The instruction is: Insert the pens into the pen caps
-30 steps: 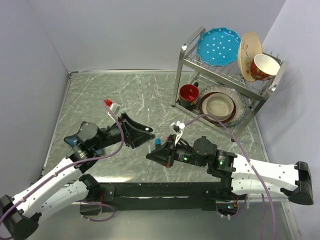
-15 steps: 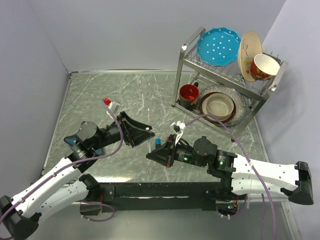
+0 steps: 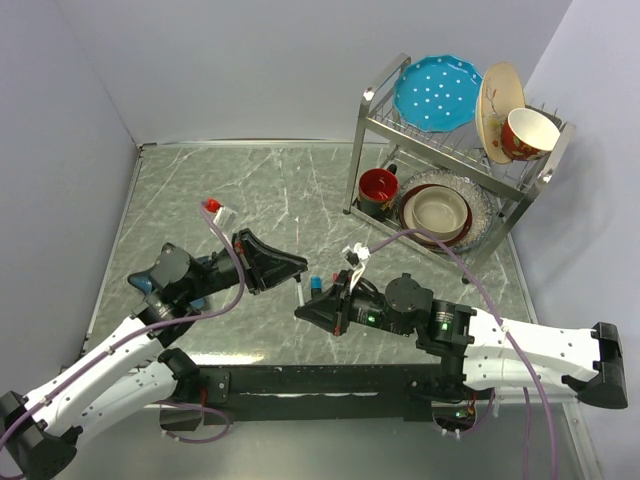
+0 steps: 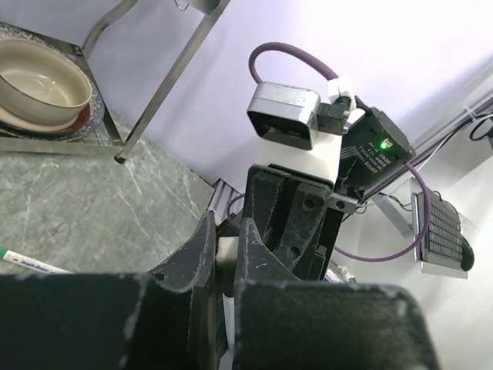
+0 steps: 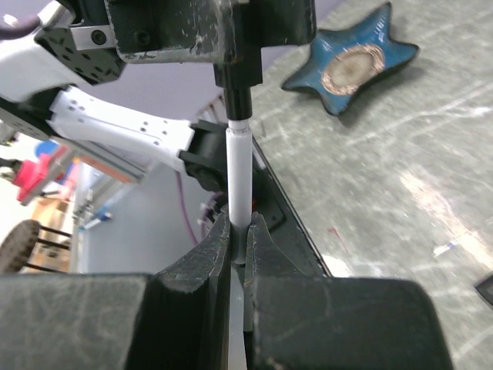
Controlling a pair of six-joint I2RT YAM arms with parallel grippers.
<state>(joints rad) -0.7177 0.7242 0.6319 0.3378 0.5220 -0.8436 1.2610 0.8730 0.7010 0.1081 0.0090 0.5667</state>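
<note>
A thin white pen (image 5: 239,173) is clamped between the right fingers (image 5: 206,258) above the table (image 3: 200,180). Its upper end runs in line into a black cap (image 5: 238,89) gripped by the left fingers (image 5: 177,31); how far it is seated cannot be told. A small blue cap (image 3: 316,283) sits just beside that meeting point. A green-ended pen (image 4: 31,264), its white barrel printed, lies flat on the table.
</note>
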